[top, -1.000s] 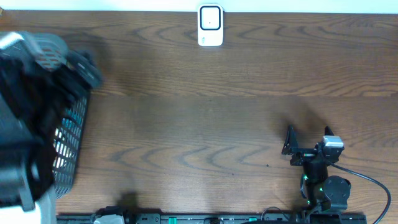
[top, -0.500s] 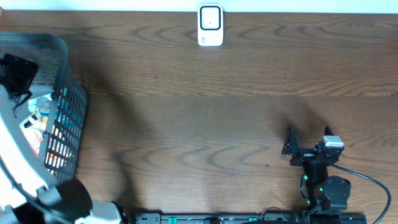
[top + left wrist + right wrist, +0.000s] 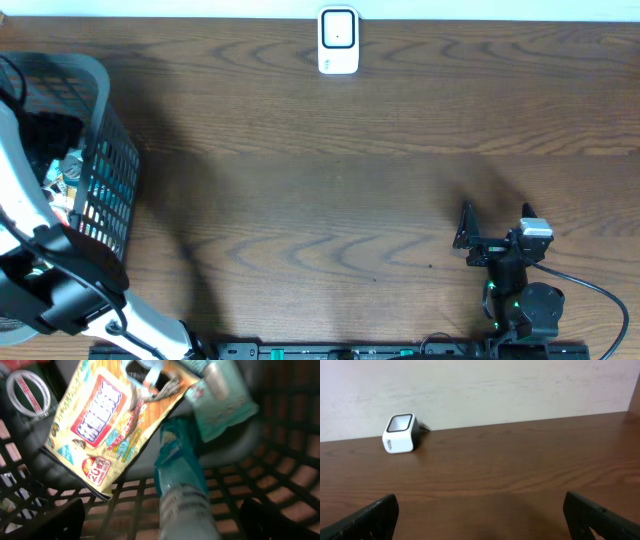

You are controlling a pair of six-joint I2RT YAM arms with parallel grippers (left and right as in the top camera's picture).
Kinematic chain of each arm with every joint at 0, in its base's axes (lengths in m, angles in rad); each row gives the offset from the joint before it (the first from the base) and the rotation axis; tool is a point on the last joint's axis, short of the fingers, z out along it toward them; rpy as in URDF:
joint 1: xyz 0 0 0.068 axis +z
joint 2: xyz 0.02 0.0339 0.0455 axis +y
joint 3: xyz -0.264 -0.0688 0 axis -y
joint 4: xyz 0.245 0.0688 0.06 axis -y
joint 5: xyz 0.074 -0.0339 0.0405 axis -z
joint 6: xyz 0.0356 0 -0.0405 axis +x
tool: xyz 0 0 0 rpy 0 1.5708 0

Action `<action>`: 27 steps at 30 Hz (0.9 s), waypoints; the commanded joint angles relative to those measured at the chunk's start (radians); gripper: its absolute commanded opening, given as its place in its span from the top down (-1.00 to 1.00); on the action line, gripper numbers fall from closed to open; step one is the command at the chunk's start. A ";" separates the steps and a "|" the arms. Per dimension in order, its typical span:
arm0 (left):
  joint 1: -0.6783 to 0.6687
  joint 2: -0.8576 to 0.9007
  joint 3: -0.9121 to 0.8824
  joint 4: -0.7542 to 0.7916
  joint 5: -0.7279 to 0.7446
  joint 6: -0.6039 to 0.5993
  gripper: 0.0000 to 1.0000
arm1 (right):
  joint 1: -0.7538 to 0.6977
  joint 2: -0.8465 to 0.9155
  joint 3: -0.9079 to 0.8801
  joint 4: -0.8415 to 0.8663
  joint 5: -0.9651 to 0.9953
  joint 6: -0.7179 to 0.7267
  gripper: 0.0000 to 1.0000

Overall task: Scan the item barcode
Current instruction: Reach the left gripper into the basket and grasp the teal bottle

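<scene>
The white barcode scanner [image 3: 338, 42] stands at the table's far edge; it also shows in the right wrist view as the scanner [image 3: 400, 434] by the wall. A black mesh basket [image 3: 105, 165] sits at the left with items inside. My left gripper [image 3: 162, 522] is down in the basket, open, straddling a teal and white tube [image 3: 182, 495] without touching it. A yellow packet [image 3: 105, 420] and a pale green pouch [image 3: 222, 405] lie just beyond. My right gripper [image 3: 495, 225] rests open and empty low over bare table [image 3: 480, 520], far from the scanner.
A round clear-lidded container [image 3: 27, 392] lies in the basket's corner. The basket's mesh walls [image 3: 280, 445] close in round my left gripper. My white left arm [image 3: 20, 200] arches over the basket's near side. A black cable [image 3: 600, 290] trails from the right gripper.
My left arm has swung across the basket and reached down inside it. The basket, hidden behind the blurred arm at first, now shows. The right arm has not moved.
</scene>
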 commanded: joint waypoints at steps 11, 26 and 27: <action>-0.008 0.012 -0.237 0.136 0.014 -0.032 -0.96 | 0.020 -0.005 -0.001 -0.004 0.008 -0.009 -0.99; -0.013 -0.074 -0.259 0.180 0.024 0.003 0.40 | 0.020 -0.005 -0.001 -0.005 0.008 -0.009 -0.99; -0.013 -0.090 -0.251 0.179 0.024 0.003 0.39 | 0.020 -0.005 -0.001 -0.005 0.008 -0.009 -0.99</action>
